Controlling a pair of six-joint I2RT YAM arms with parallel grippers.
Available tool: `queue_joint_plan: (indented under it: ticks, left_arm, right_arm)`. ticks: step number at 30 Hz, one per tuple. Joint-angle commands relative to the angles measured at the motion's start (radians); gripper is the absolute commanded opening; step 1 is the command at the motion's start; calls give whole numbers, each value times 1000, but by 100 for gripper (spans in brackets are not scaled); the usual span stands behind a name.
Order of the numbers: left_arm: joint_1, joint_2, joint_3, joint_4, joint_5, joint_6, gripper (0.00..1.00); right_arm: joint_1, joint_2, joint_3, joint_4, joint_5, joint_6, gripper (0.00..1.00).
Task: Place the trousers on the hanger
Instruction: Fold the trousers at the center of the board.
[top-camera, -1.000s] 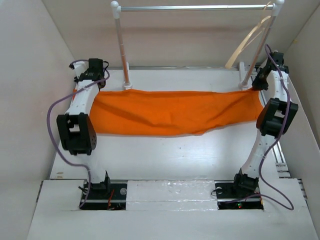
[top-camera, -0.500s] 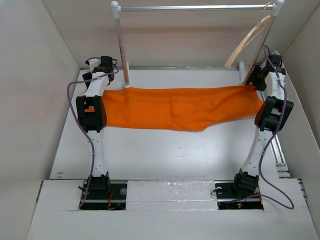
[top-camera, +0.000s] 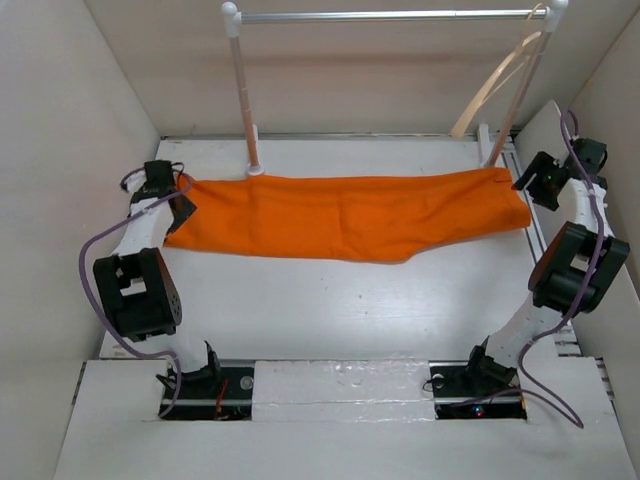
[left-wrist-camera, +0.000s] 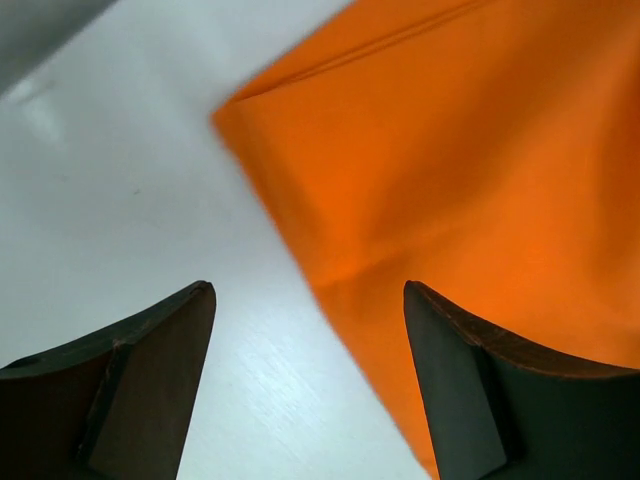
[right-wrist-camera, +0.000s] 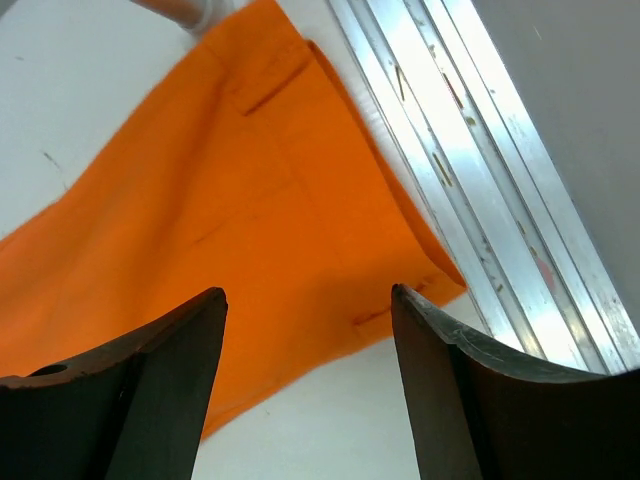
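The orange trousers (top-camera: 345, 215) lie flat and stretched across the far half of the table, folded lengthwise. My left gripper (top-camera: 180, 200) hovers open just off their left end; the left wrist view shows a cloth corner (left-wrist-camera: 450, 170) ahead, nothing between the fingers (left-wrist-camera: 150, 370). Off the right end my right gripper (top-camera: 527, 183) is open too; the waistband corner (right-wrist-camera: 260, 200) lies under and beyond its empty fingers (right-wrist-camera: 455, 390). The beige hanger (top-camera: 495, 85) hangs from the right end of the rack bar (top-camera: 390, 15).
The rack's copper-brown posts (top-camera: 243, 100) stand on the table just behind the trousers. An aluminium rail (right-wrist-camera: 470, 170) runs along the table's right edge beside the waistband. Cardboard walls close in left, right and back.
Both grippers opened and let go of the trousers, which now lie flat. The left arm pulled back to the left, the right arm back to the right.
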Motion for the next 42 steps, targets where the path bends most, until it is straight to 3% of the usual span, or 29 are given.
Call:
queue_joint_plan:
  ticks: [1,5,15,18,20,21,22,23,24,25,26,28,34,36,38,42]
  left_arm:
    - [142,-5,-152,101,302,-60,71]
    - [221,62,-221,121,457,-70,71]
    - [230,98,-263,201,466,-109,71]
    - [230,78,-306,296,511,-126,71]
    - [230,110,-294,299,517,-145,70]
    - [230,124,-274,296,526,-146,68]
    - [230,139,-263,290,523,-147,62]
    - [230,161,-252,278,510,-164,59]
    - [230,164,-243,282,506,-162,54]
    - [230,162,-240,285,496,-159,46]
    - [230,153,-238,285,482,-159,22]
    - [230,142,-235,281,427,-153,0]
    - [239,73,-224,120,206,-86,0]
    - [299,27,-250,53,125,-92,0]
    - [381,-78,-343,8,111,-101,0]
    - [382,-167,-404,-26,71,-101,0]
  right_arm:
    - [-11,-34,-115,135,-91,-15,72]
    - [-11,-23,-233,187,-175,-35,72]
    - [-20,35,-416,394,-295,69,71]
    - [-11,52,-412,409,-249,78,66]
    - [0,70,-410,402,-240,95,54]
    - [0,67,-419,423,-246,122,46]
    - [0,52,-431,432,-246,133,31]
    - [0,38,-444,442,-242,143,25]
    - [0,17,-468,445,-220,150,19]
    - [0,4,-474,434,-212,149,7]
    - [0,-29,-481,422,-206,147,6]
    - [0,-63,-493,380,-186,124,1]
    - [-11,-249,-594,297,-133,78,0]
    - [-26,-336,-629,282,-136,71,0]
    - [-64,-438,-690,235,-130,63,0]
    - [-112,-592,-740,170,-116,42,0]
